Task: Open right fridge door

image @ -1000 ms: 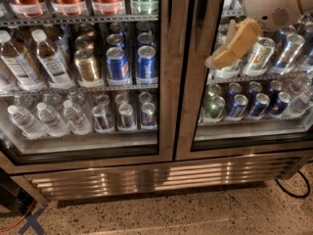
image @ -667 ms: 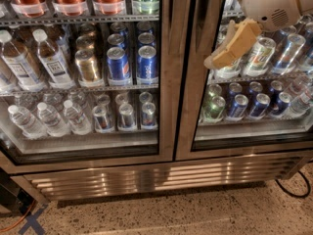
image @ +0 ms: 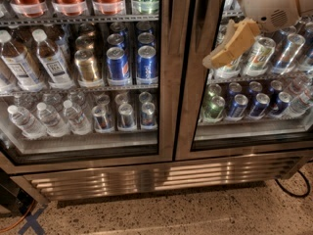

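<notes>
Whether the jaws were spread or closed could not be told from this angle; nothing showed in their hold. The gripper (image: 230, 45) hung in front of the upper part of the right fridge door (image: 194, 106), over the glass just inside the door's left-hand steel upright. Whether it touched the pane or frame could not be made out. The rounded white arm housing (image: 274, 4) sat above and to the right of it.

Compared with a second before, the gripper had barely shifted, and the door lay flush with the left door (image: 164, 82), as it had then. I judged from this that the opening had not begun: the hand was still settling at the door's inner edge and had not started to pull.

The right door stood shut, its wide brushed-steel frame and dark inner edge bordering clear glass, with rows of cans (image: 244, 105) visible behind. Recessed handle grips showed beside the gap between the doors. Below ran the steel grille (image: 146, 176).
</notes>
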`<state>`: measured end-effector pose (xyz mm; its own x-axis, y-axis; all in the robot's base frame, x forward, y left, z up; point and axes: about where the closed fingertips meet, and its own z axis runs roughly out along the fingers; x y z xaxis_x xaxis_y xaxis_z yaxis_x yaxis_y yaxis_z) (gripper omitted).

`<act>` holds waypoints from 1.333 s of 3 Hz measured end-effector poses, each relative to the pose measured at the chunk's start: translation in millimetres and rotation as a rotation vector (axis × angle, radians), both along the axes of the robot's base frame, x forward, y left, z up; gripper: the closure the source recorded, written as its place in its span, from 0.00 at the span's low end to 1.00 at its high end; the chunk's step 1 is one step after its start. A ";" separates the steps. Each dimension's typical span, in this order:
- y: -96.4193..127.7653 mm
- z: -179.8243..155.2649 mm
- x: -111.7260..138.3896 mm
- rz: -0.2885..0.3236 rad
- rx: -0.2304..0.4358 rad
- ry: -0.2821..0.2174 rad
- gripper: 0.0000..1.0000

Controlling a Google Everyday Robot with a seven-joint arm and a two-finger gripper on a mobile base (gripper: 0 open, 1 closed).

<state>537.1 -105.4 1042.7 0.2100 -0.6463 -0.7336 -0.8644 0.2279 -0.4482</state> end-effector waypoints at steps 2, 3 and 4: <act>6.1 4.4 -0.3 0.017 0.024 -0.023 0.00; 7.9 5.1 -0.6 0.026 0.030 -0.030 0.00; 8.3 7.3 -1.2 0.030 0.032 -0.038 0.00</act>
<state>536.0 -97.1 1050.1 0.2569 -0.6155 -0.7451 -0.8533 0.2175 -0.4738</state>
